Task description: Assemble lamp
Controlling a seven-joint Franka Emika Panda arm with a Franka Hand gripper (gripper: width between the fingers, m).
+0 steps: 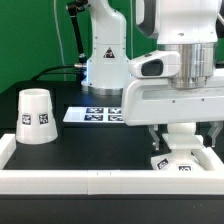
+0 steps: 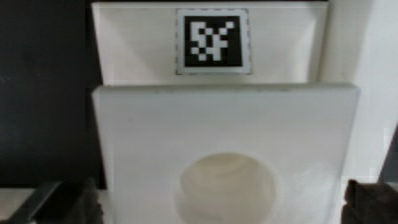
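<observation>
The small square stepped lamp base (image 1: pixel 176 161) lies on the black table near the front right corner, under my gripper (image 1: pixel 180 146). In the wrist view the base (image 2: pixel 222 120) fills the frame, with a tag on its far step and the round bulb on its near step. My gripper (image 2: pixel 217 203) is open and straddles the base. One dark finger (image 2: pixel 64 201) shows on each side of it, and a narrow gap shows beside them. The cup-like tapered shade (image 1: pixel 36 115) stands mouth down at the exterior view's left. The bulb is on the base.
The marker board (image 1: pixel 96 114) lies flat at the back middle of the table, in front of the arm's foot (image 1: pixel 103 70). A low white wall (image 1: pixel 90 181) runs along the table's front edge and up both sides, close to the base.
</observation>
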